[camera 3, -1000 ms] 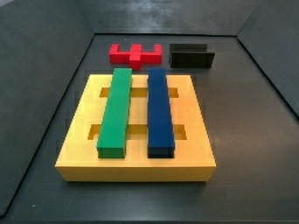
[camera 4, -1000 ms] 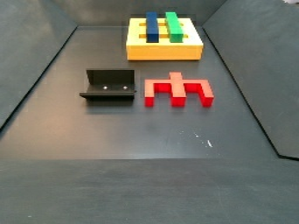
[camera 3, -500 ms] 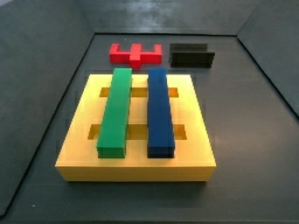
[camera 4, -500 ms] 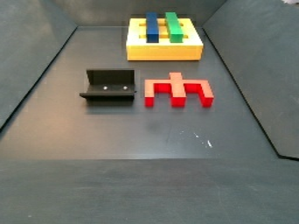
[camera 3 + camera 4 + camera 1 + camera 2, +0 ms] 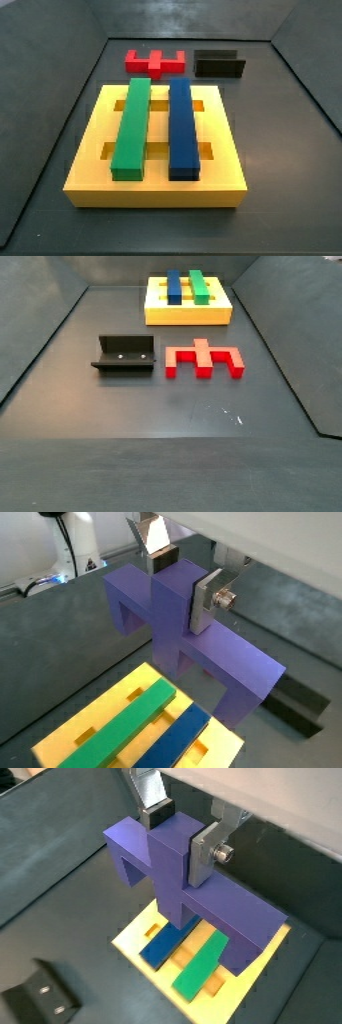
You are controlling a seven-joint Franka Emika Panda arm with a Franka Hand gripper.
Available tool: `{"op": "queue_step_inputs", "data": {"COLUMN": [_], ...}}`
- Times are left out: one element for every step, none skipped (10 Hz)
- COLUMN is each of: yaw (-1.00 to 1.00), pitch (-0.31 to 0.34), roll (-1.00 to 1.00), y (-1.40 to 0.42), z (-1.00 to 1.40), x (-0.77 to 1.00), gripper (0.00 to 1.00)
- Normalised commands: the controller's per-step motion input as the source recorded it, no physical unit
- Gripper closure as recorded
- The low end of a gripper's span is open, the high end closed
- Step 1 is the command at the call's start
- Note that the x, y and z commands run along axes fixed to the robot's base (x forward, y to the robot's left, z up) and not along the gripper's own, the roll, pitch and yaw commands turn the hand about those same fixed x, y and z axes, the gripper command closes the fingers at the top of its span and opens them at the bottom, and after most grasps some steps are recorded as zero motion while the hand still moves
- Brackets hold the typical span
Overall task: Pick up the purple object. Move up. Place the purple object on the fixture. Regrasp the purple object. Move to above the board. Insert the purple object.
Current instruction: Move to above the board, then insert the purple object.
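My gripper (image 5: 183, 580) (image 5: 179, 838) is shut on the raised stub of the purple object (image 5: 201, 652) (image 5: 181, 883) and holds it in the air over the board (image 5: 114, 727) (image 5: 254, 963), as both wrist views show. The yellow board carries a green bar (image 5: 127, 727) (image 5: 201, 963) and a blue bar (image 5: 181, 740) (image 5: 163, 943). The board also shows in both side views (image 5: 94, 150) (image 5: 187, 314). The black fixture (image 5: 221, 64) (image 5: 124, 356) stands on the floor apart from the board. Neither the gripper nor the purple object shows in the side views.
A red block (image 5: 154, 63) (image 5: 203, 359) lies on the dark floor beside the fixture. Sloping dark walls (image 5: 54, 110) (image 5: 40, 346) ring the floor. The fixture also shows in both wrist views (image 5: 301, 707) (image 5: 47, 996).
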Motion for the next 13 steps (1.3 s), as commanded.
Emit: {"op": "queue_step_inputs", "data": {"yaw": [0.01,0.00,0.00,0.00,0.00,0.00,0.06,0.08,0.05,0.09,0.13,0.15,0.13], "pitch": [-0.018,-0.018,-0.060,-0.093,-0.051,-0.027,-0.001,-0.063,-0.123,-0.157,-0.154,-0.159,-0.184], "roll": [-0.44,-0.22,-0.01,0.00,0.10,0.17,0.15,0.15,0.11,0.08,0.06,0.08,0.05], "y": [0.02,0.01,0.00,-0.21,-0.54,-0.70,-0.58,-0.45,-0.26,-0.21,-0.19,-0.22,-0.21], "z": [0.00,0.00,-0.03,-0.19,-0.30,-0.44,-0.57,-0.75,-0.91,-0.92,-0.84,-0.84,-0.79], "x": [-0.05,-0.03,0.00,-0.08,-0.19,-0.22,-0.10,-0.10,0.00,0.00,0.12,0.20,0.16], "gripper": [1.00,1.00,1.00,1.00,1.00,1.00,1.00,1.00,1.00,1.00,1.00,1.00,1.00]}}
